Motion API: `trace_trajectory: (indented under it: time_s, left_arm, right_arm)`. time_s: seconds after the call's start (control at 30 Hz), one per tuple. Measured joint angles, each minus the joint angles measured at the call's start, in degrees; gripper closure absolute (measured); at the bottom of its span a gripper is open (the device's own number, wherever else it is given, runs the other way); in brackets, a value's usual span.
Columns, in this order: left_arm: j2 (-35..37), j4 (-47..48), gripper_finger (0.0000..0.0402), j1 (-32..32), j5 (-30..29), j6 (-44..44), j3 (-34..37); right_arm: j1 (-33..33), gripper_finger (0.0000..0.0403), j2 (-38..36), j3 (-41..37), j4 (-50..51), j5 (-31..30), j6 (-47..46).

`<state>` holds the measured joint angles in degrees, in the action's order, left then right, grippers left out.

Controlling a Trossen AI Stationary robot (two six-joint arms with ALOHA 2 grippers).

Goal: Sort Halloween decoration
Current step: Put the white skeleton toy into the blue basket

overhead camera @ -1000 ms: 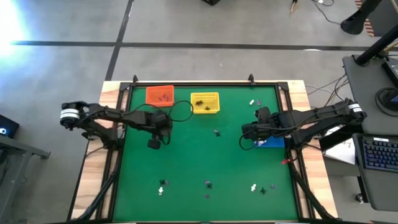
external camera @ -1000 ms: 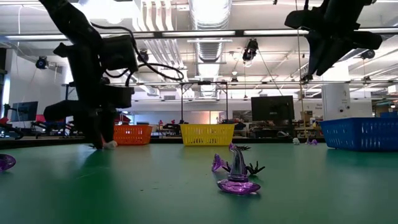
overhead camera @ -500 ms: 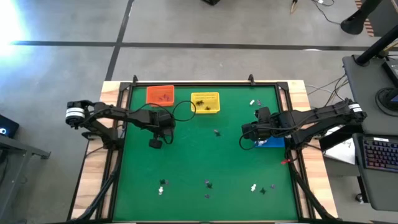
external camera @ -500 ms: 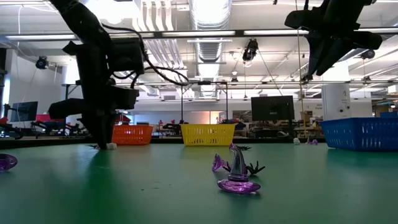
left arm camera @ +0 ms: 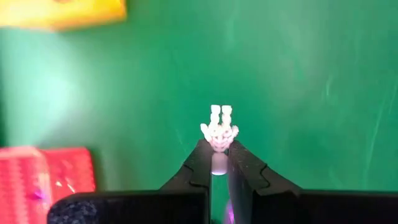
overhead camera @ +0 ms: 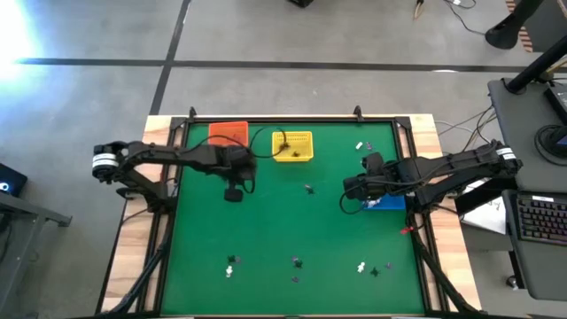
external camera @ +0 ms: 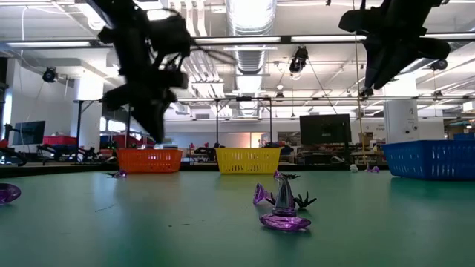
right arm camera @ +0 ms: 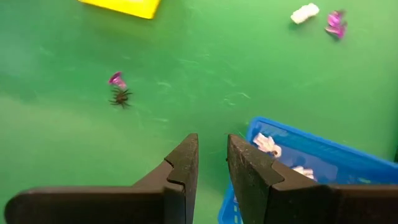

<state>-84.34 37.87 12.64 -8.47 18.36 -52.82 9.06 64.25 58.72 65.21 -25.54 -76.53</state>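
Sort is partly done, by my read. The left claw (left arm camera: 216,163) is clamped on a tiny white plastic skeleton trinket (left arm camera: 219,129), lifted clear of the green felt-topped counter (overhead camera: 283,221), just in front of the orange plastic mesh basket (overhead camera: 228,132) and a bit left of the yellow plastic mesh basket (overhead camera: 292,146). Whites seem to belong in the blue plastic mesh basket (right arm camera: 292,162) over on the right side, so that piece likely has a long trip across, though which bin it's meant for is a guess.

Already binned, as far as I can see: a couple of white pieces in the blue basket, dark bits in the yellow one. Orange basket's contents mostly hidden by the arm in the high view; the left wrist view hints at a small purplish item inside.

Still loose on the counter:
- a purple plastic witch hat (external camera: 283,211) w/ a small black plastic spider (right arm camera: 119,96) right beside it, mid-counter
- a white trinket and a purple trinket (right arm camera: 336,22) near the far right corner
- a scatter of white, black and purplish pieces along the near edge (overhead camera: 297,263), approx. nine, too small to ID each

The right claw (right arm camera: 211,163) hangs over the blue basket's left edge, fingers a narrow gap apart, nothing between them. Looks like it's waiting.

So roughly half left, I'd judge; the near-edge cluster is the bulk of it.
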Motion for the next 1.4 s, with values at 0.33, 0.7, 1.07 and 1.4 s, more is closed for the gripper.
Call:
trace_trajectory:
  time_s: [0.33,0.7,1.07,1.4]
  left_arm:
    - [0.05,-9.36,0.0401,-0.02,3.98,-3.05,-11.50]
    - [0.08,-11.98,0.0401,-0.07,4.89,-3.95,-20.07]
    - [-0.22,-16.84,0.0401,-0.09,5.06,-5.84,-20.64]
    - [-1.13,-18.42,0.0401,-0.09,5.09,-5.66,-20.63]
  right_arm:
    - [0.00,0.0326,0.02,0.00,-11.53,-3.45,8.91]
    - [-3.25,0.0276,0.02,0.00,-28.34,-7.38,18.10]
    - [-9.26,0.0265,1.98,0.00,-52.67,-7.39,21.70]
    - [-12.13,0.0266,8.51,0.00,-63.73,-1.30,21.66]
